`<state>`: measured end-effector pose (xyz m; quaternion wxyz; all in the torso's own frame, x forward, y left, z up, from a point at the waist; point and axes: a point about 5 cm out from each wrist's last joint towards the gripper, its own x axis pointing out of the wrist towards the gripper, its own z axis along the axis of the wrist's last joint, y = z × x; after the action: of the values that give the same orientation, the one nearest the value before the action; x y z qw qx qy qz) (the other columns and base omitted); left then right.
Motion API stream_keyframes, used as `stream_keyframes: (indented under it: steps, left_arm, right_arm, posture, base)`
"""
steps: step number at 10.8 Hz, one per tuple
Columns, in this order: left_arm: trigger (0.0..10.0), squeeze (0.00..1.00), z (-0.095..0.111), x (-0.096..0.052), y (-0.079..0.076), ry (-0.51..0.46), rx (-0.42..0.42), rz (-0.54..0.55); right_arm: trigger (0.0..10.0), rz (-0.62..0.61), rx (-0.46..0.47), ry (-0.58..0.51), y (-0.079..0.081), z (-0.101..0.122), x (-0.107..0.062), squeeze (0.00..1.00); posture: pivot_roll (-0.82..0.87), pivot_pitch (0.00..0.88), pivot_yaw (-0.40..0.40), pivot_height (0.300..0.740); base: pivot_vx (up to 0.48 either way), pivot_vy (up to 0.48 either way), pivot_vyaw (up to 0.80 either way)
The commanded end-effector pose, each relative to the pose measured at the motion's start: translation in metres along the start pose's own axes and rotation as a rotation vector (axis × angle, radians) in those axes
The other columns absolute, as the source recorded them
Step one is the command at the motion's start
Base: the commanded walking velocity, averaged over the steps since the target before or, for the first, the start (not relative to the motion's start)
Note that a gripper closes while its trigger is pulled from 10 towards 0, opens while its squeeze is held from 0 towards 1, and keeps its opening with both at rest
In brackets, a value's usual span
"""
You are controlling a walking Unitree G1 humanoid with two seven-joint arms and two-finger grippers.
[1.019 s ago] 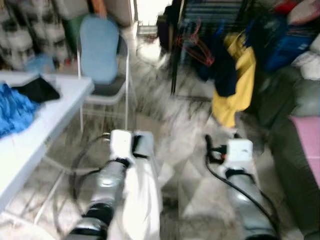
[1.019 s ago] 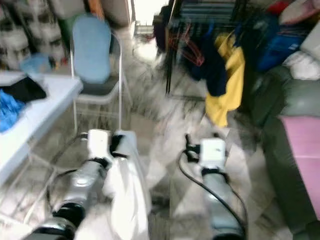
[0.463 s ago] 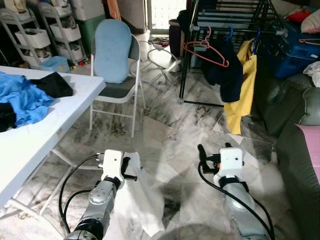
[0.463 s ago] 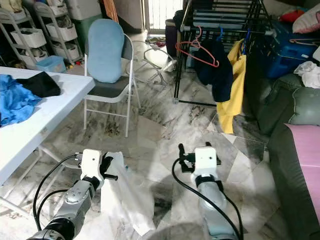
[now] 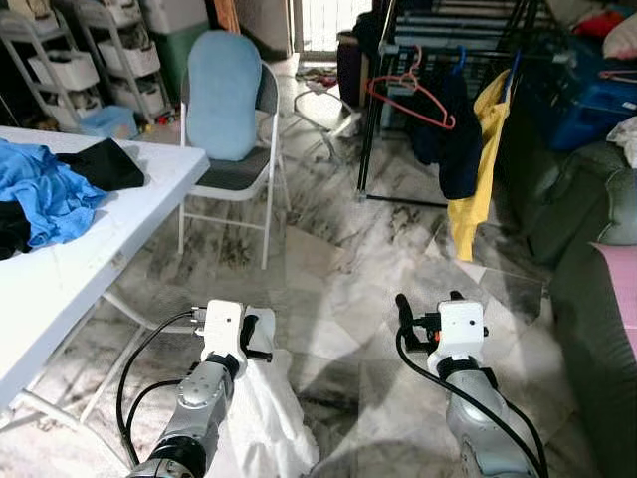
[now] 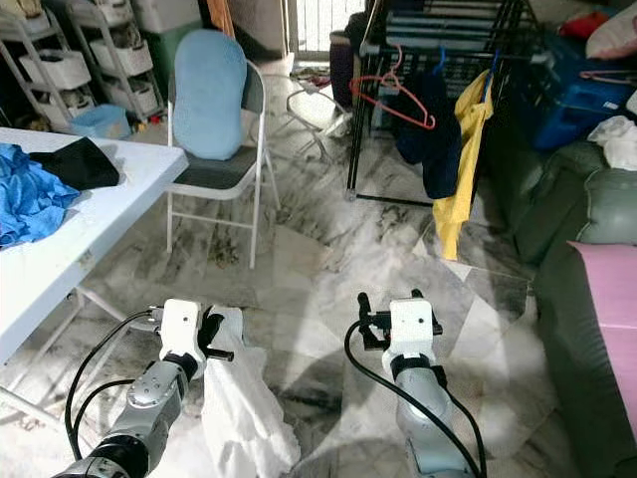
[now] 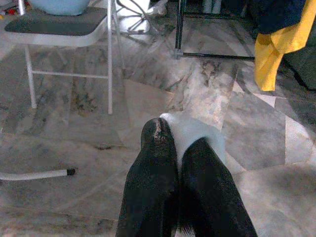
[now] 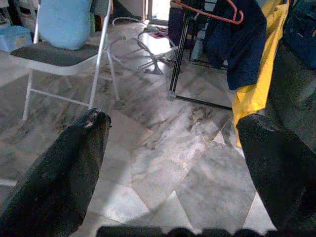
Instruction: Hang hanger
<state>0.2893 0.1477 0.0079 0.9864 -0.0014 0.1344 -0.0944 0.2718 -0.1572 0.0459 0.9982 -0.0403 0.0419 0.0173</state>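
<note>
A red hanger (image 5: 410, 95) hangs on the black drying rack (image 5: 372, 110) across the room, beside a navy garment (image 5: 453, 139) and a yellow one (image 5: 483, 164). My left gripper (image 5: 257, 341) is low at the front, shut on a white garment (image 5: 267, 423) that droops toward the floor. The left wrist view has the two black fingers (image 7: 153, 168) pressed together over a fold of white cloth (image 7: 195, 136). My right gripper (image 5: 428, 301) is held level beside it, open and empty; its wide-apart fingers (image 8: 64, 173) frame the rack and the red hanger (image 8: 210, 16).
A white folding table (image 5: 90, 259) with blue and black clothes stands at my left. A folding chair (image 5: 234, 149) with a blue cushion stands ahead of it. A dark green sofa (image 5: 587, 259) lines the right side. Marble floor (image 5: 358, 259) stretches between me and the rack.
The blur of a second ago has settled and the view has tipped slightly. The white garment has swung in under my left arm. Both grippers have moved down.
</note>
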Motion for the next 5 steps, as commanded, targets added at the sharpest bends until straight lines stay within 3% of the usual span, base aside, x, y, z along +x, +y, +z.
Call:
stream_keyframes:
  steps: [1, 5]
  left_arm:
    - [10.0, 0.0, 0.0044, 0.0018, 0.004, -0.013, 0.015, 0.011]
    - [10.0, 0.0, -0.0027, -0.0027, 0.008, 0.008, -0.019, 0.002]
  right_arm:
    - [10.0, -0.007, 0.0, -0.005, -0.0003, 0.0007, 0.0022, 0.0]
    - [10.0, 0.011, -0.004, 0.013, 0.0003, -0.004, 0.0015, 0.0]
  posture:
    - [-0.14, 0.01, 0.037, 0.74]
    - [-0.14, 0.01, 0.032, 0.74]
  base:
    - [0.0, 0.0, 0.0]
    - [0.0, 0.0, 0.0]
